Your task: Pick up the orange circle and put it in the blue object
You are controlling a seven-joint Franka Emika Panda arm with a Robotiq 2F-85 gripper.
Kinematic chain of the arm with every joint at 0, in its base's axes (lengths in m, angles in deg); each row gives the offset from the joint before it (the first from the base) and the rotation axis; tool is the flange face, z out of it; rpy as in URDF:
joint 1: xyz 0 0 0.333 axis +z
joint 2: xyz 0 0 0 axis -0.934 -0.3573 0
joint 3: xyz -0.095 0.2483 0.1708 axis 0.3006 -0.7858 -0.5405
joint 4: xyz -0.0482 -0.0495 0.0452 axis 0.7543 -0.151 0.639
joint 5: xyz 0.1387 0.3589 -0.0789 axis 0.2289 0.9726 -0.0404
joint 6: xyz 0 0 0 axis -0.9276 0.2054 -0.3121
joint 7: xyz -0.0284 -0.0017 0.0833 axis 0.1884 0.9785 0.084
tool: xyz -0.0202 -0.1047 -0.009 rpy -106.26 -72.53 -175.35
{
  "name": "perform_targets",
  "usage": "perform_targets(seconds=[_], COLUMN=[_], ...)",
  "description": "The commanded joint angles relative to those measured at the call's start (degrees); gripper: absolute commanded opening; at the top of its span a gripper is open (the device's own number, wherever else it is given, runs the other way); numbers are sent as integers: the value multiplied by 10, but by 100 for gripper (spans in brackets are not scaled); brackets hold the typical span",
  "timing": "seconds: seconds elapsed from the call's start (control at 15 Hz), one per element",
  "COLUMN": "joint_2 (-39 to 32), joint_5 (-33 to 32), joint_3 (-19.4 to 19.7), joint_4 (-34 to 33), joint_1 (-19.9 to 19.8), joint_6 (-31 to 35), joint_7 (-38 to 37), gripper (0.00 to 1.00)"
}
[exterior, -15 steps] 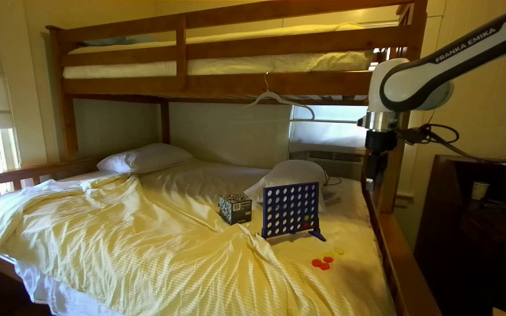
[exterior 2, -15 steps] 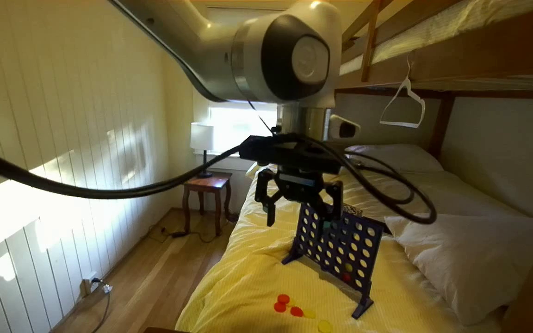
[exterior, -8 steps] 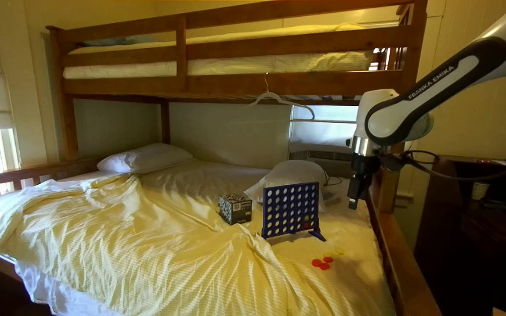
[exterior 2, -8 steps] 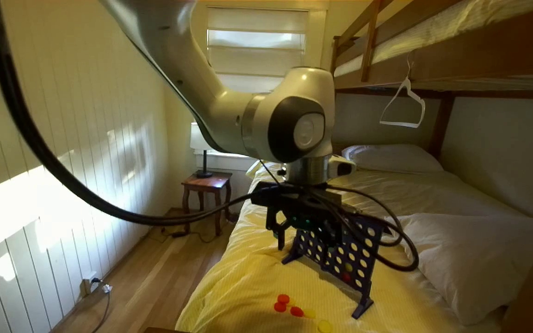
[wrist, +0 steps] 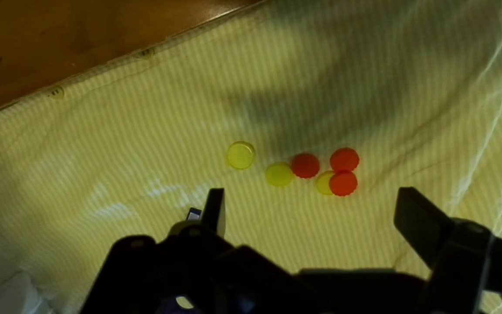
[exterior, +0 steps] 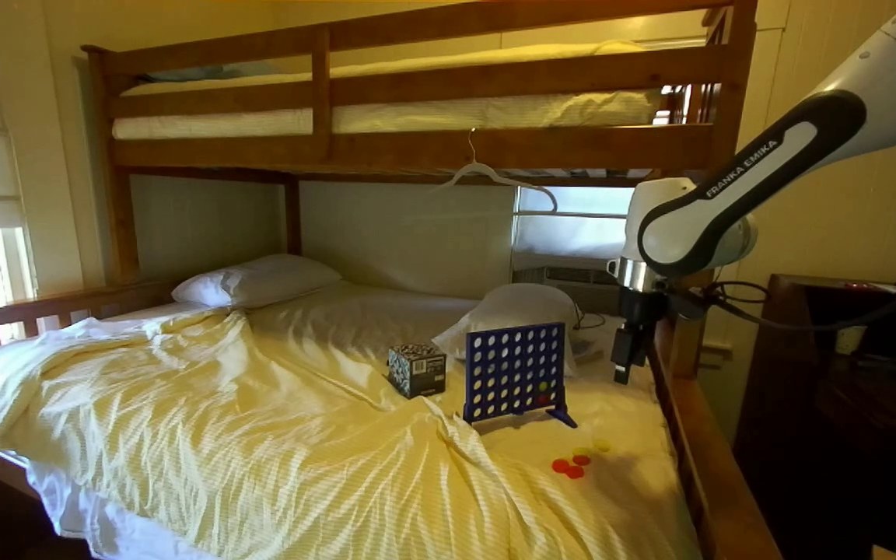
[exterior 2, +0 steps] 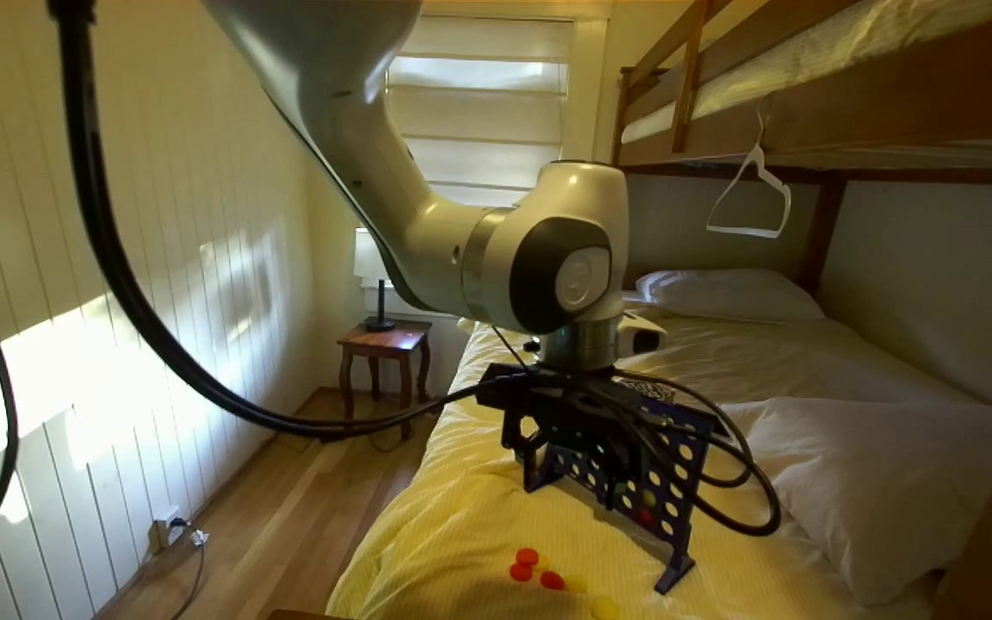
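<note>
Three orange-red discs lie close together on the yellow sheet; they show in both exterior views (exterior: 561, 466) (exterior 2: 552, 580) and in the wrist view (wrist: 305, 165). One of them (wrist: 343, 183) overlaps a yellow disc. The dark blue grid (exterior: 512, 365) stands upright on the bed, with a red and a yellow disc low in it. My gripper (wrist: 312, 194) is open and empty, pointing down above the bed. In an exterior view the gripper (exterior 2: 573, 486) partly hides the grid (exterior 2: 685, 525). In the wrist view the discs lie beyond the fingertips, between their lines.
Yellow discs (wrist: 241, 155) (wrist: 279, 174) lie beside the orange-red ones. A patterned box (exterior: 417, 370) and a pillow (exterior: 522, 307) are near the grid. A wooden bed rail (wrist: 81, 48) runs along the bed's edge. A hanger (exterior: 487, 171) hangs from the upper bunk.
The arm and gripper have come down toward the bed and, in an exterior view, a little left toward the grid. The gripper stays open. The discs and the grid have not moved.
</note>
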Motion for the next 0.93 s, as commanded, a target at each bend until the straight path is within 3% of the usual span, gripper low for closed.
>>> perform_targets(seconds=[0.0,0.33,0.87], joint_2=[0,-26,-199], joint_5=[1,-13,-13], joint_3=[-4,-14,-50], joint_4=[0,-18,-116], joint_1=[-3,0,22], joint_6=[-1,-2,5], joint_7=[0,-25,-33], gripper=[100,100,100])
